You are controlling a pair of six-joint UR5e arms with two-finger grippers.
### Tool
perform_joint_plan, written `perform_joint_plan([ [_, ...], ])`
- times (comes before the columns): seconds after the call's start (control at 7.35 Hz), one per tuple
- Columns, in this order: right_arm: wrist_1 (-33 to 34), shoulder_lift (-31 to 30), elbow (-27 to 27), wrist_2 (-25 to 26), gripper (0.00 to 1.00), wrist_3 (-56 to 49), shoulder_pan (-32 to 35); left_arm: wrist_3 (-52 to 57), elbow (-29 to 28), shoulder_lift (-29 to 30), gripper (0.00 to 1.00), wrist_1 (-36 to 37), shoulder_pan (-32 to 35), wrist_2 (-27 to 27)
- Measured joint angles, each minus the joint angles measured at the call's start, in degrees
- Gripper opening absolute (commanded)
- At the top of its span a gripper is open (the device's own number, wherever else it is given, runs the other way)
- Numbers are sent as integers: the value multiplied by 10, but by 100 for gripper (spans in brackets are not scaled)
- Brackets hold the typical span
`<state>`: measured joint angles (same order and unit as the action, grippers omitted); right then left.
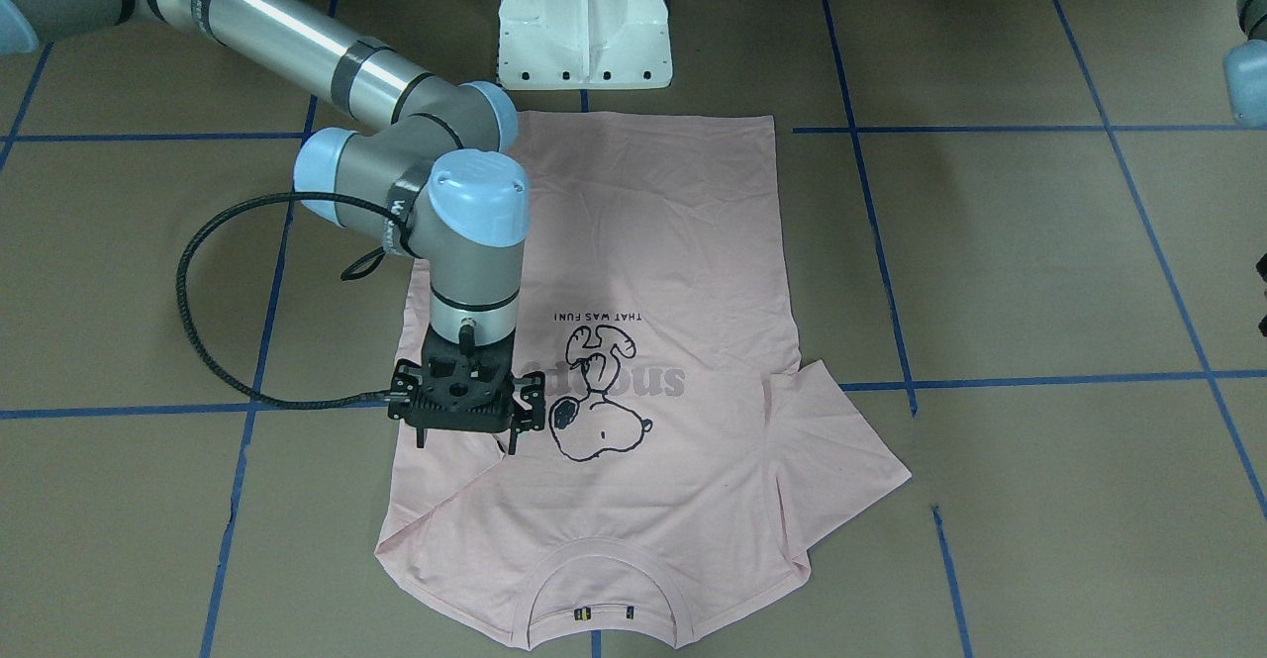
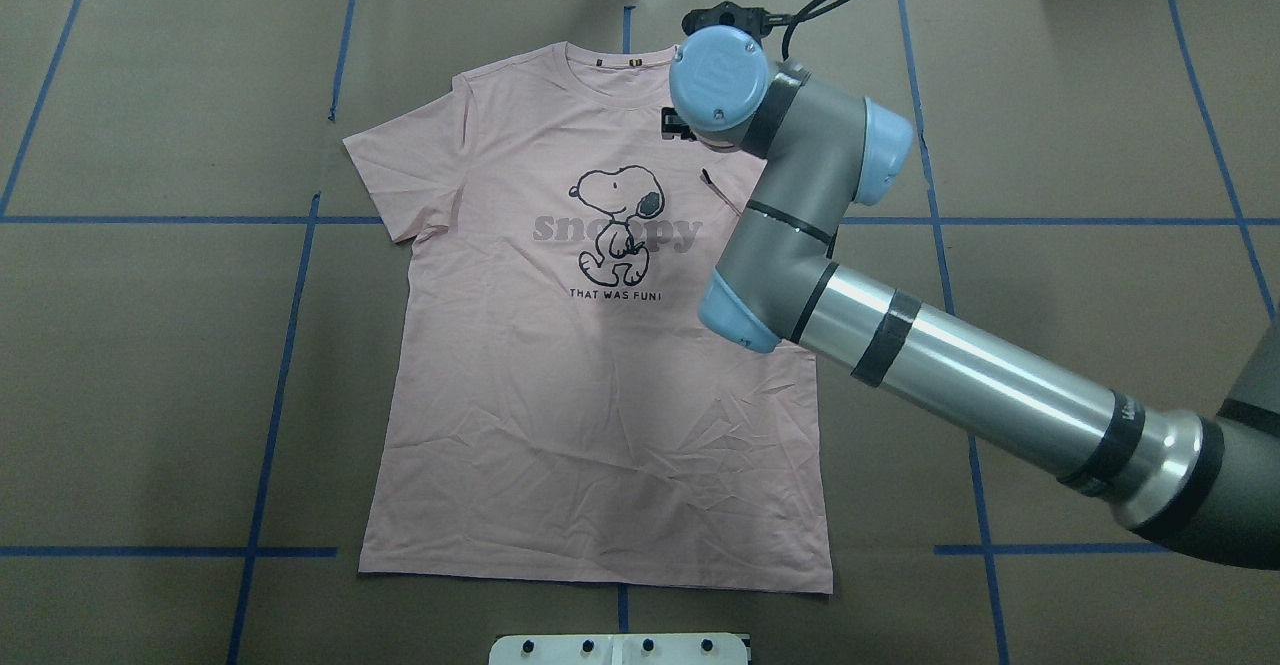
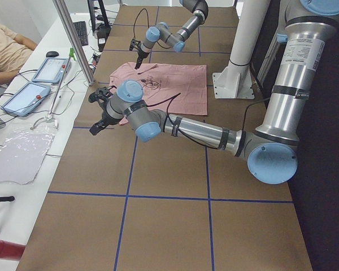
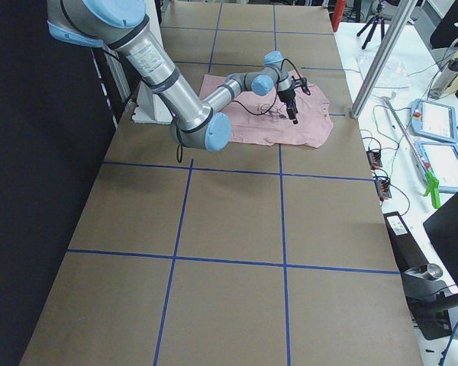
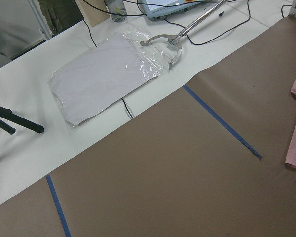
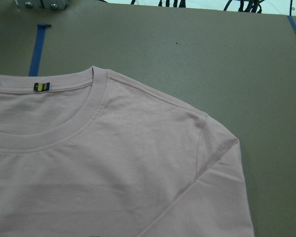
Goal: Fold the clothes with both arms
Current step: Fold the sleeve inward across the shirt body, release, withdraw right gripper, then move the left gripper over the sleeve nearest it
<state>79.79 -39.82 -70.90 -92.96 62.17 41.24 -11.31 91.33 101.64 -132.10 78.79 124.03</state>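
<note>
Brown table paper point(image 1: 990, 242) bears the T-shirt point(image 1: 653, 242); my right gripper point(image 1: 467, 443) hangs spread above it, my left gripper point(image 3: 100, 112) open; pinching deep could bunch it

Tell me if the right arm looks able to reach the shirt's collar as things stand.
Likely yes: the right gripper hangs open above the T-shirt near its shoulder; the collar lies flat close by, with nothing covering it.

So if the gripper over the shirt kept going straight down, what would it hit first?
The right gripper points down at a slant, so it would most likely meet the shirt first, near the shoulder. How high it hangs above the cloth is unclear.
</note>
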Motion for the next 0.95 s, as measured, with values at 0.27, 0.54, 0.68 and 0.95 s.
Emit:
perform_joint_plan([
  [0.27, -2, -17, -8, -124, 100, -99, 76, -129, -5, 19, 63, 1, -57, -4],
  [0.54, -22, -83, -45, -219, 100, -229, 159, -249, -32, 61, 61, 2, -120, -41],
  [0.68, -41, -125, -60, -263, 100, -279, 197, -293, -58, 86, 61, 1, -150, -77],
  [0.95, -65, -178, -84, -301, 100, -322, 234, -372, -139, 150, 61, -9, -218, -167],
])
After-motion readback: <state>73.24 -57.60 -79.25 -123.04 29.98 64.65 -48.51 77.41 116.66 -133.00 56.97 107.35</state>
